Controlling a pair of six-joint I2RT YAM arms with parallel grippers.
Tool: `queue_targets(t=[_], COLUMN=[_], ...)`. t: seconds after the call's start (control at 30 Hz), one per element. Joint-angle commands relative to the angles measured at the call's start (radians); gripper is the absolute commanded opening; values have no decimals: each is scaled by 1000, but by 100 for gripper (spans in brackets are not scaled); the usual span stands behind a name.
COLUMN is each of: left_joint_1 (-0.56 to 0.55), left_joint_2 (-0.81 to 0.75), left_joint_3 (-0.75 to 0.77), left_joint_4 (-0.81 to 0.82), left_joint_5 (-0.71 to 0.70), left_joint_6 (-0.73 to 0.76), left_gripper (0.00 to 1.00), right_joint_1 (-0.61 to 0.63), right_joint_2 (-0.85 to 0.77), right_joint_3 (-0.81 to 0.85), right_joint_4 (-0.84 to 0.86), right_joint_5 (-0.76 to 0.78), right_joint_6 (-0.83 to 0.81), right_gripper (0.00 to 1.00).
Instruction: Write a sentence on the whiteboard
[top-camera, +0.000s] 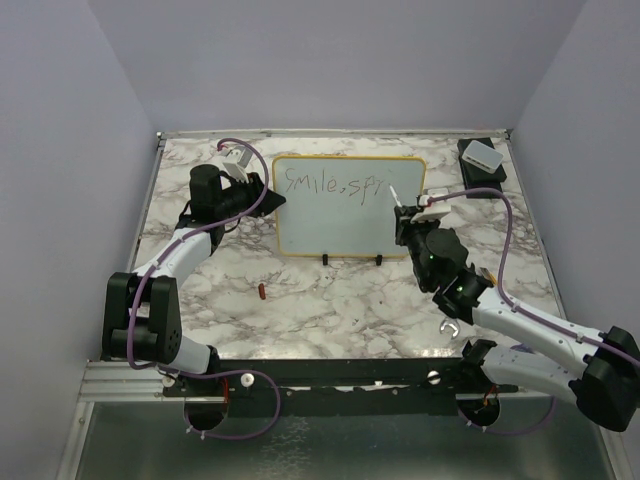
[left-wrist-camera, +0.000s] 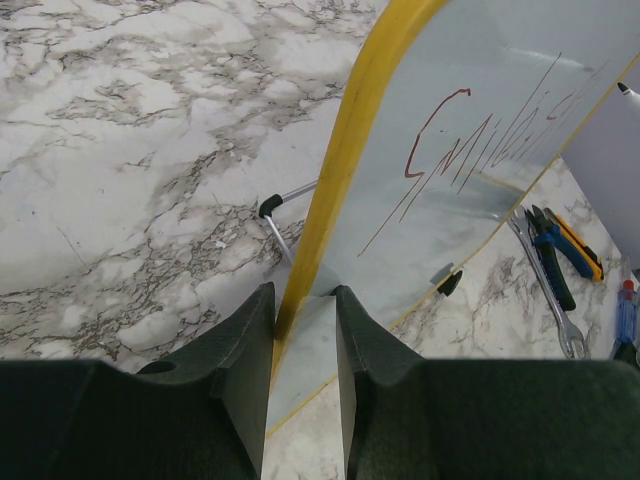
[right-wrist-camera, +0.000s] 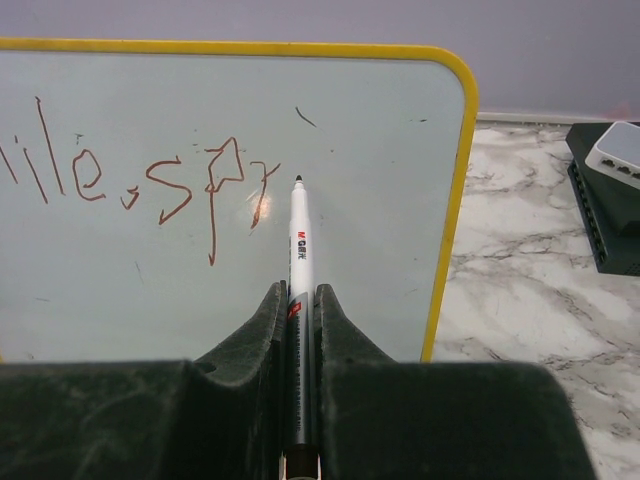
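The right claw (right-wrist-camera: 301, 300), clamped on a slim white marker pen (right-wrist-camera: 300, 235), has the handwritten sentence (right-wrist-camera: 213, 210) at "smile, spr" on the yellow-rimmed glossy whiteboard (right-wrist-camera: 380, 200) that the left claw (left-wrist-camera: 305, 305) pinches; an "i" further right seems next.

The top camera looks down from above and behind the arms, taking in the whole table (top-camera: 330, 310) and whiteboard (top-camera: 340, 225). The left wrist camera hugs the board's left rim, sighting along its face. The right one faces its right half squarely, past a marker (right-wrist-camera: 300, 250) — close. All share the writing (top-camera: 335, 183).
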Motion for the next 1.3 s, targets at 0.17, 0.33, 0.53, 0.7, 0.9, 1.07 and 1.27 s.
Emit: queue_targets(t=[0.17, 0.33, 0.53, 0.7, 0.9, 1.07, 1.27], left_joint_1=[-9, -8, -8, -9, -9, -9, -8], left_joint_2=[-9, -5, -2, -3, -4, -5, -6], left_joint_3=[10, 10, 11, 11, 10, 11, 11], left_joint_4=[8, 8, 8, 7, 6, 5, 6], left_joint_5=[7, 7, 7, 7, 6, 5, 5], left_joint_6=[7, 7, 7, 7, 7, 9, 8], left_gripper=[28, 27, 27, 27, 27, 27, 27], right_joint_1=[-35, -42, -42, -41, -41, -42, -41], right_joint_2=[32, 49, 58, 70, 72, 76, 79], right_joint_3=[0, 6, 12, 13, 10, 11, 4], right_joint_4=[11, 32, 54, 53, 51, 49, 39], right_joint_5=[3, -15, -50, -73, -67, -68, -76], right_joint_6=[-6, -19, -44, -44, -41, -44, -34], right_gripper=[1, 1, 1, 1, 1, 1, 1])
